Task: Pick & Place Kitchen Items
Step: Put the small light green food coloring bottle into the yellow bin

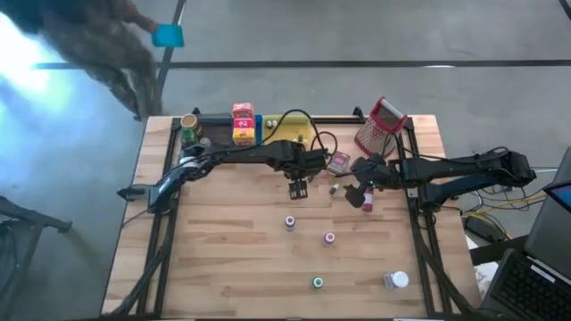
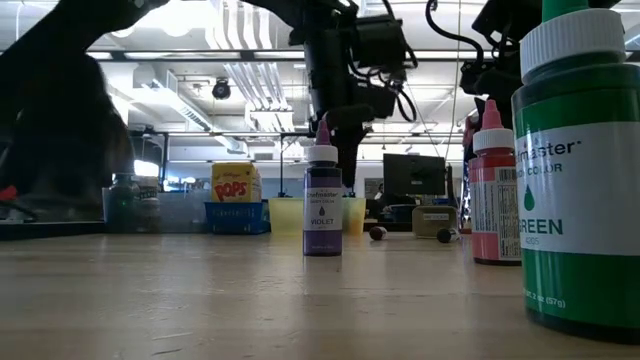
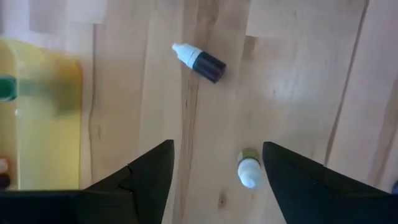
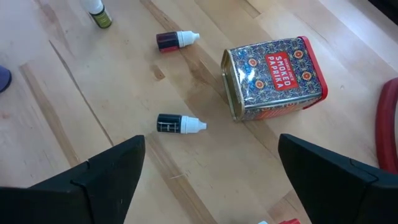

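Kitchen items are scattered over the wooden table. My left gripper (image 1: pixel 299 188) hangs open, fingers pointing down, over the table's middle; in its wrist view (image 3: pixel 217 147) a dark white-capped bottle (image 3: pixel 200 61) lies on its side and a small white-capped bottle (image 3: pixel 247 169) stands close to one finger, untouched. My right gripper (image 1: pixel 356 191) is open too (image 4: pixel 211 142), above a black bottle (image 4: pixel 179 124) lying on its side. A smoked paprika tin (image 4: pixel 273 74) lies beyond it. A red bottle (image 1: pixel 368 201) lies on its side by the right gripper.
Capped bottles stand upright nearer the front: violet (image 1: pixel 290 222), pink (image 1: pixel 329 238), green (image 1: pixel 318 283), and a white-capped one (image 1: pixel 397 280). At the back are the yellow tray (image 1: pixel 294 130), a red and yellow box (image 1: pixel 243 123), a jar (image 1: pixel 190 126) and the grater (image 1: pixel 382 127).
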